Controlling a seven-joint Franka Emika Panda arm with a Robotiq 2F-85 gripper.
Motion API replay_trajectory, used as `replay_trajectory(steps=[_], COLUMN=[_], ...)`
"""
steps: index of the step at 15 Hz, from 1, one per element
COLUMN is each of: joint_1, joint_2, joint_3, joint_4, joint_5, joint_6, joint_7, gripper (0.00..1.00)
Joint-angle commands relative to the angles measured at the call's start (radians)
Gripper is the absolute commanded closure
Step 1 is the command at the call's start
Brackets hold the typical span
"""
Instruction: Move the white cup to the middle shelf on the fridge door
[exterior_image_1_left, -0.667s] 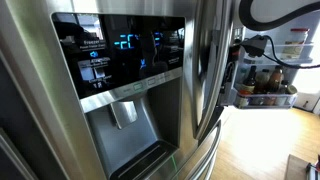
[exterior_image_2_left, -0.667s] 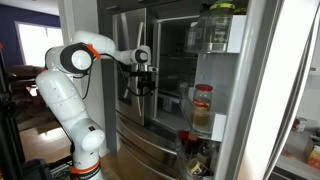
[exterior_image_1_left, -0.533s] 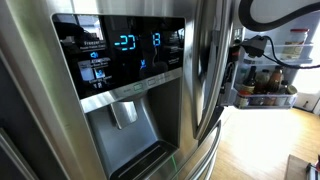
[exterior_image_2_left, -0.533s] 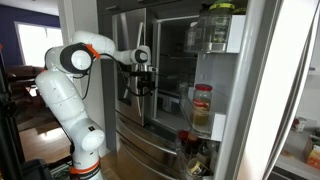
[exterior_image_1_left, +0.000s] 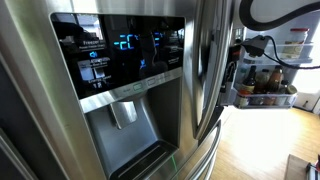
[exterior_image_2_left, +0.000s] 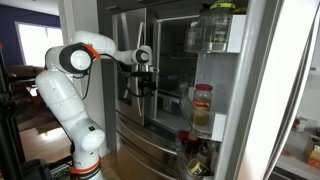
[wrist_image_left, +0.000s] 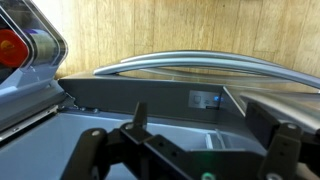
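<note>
My gripper (exterior_image_2_left: 143, 82) hangs in front of the steel fridge doors, well away from the open fridge door (exterior_image_2_left: 235, 100). In the wrist view its two black fingers are spread wide with nothing between them (wrist_image_left: 200, 128), over a curved steel handle (wrist_image_left: 190, 62). The fridge door carries translucent bins; the middle shelf (exterior_image_2_left: 208, 126) holds a jar with a red lid (exterior_image_2_left: 203, 105). A bin with brown sauce bottles (exterior_image_1_left: 266, 86) shows in an exterior view. I cannot make out the white cup in any view.
The steel door with the blue-lit dispenser panel (exterior_image_1_left: 125, 55) fills an exterior view. A jar with a green lid (exterior_image_2_left: 221, 24) stands in the top door bin. The white arm base (exterior_image_2_left: 72, 120) stands to the left. The floor is wood (exterior_image_1_left: 260, 145).
Only the digits on the dispenser display flicker. The arm and gripper have not visibly moved.
</note>
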Motion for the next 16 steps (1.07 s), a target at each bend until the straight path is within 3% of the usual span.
replay_trajectory(steps=[1, 5, 9, 10, 16], joint_1=[-0.024, -0.068, -0.087, -0.086, -0.089], joint_2=[-0.074, -0.095, -0.051, -0.058, -0.052], joint_3=[-0.066, -0.138, -0.162, -0.157, -0.157], joint_4=[-0.091, -0.123, -0.065, -0.07, -0.06], joint_5=[-0.007, 0.043, 0.101, 0.069, 0.086], joint_6=[-0.015, 0.096, 0.273, 0.208, 0.258], joint_7=[0.021, 0.067, 0.116, 0.077, 0.101], gripper=[0.0, 0.0, 0.0, 0.0, 0.0])
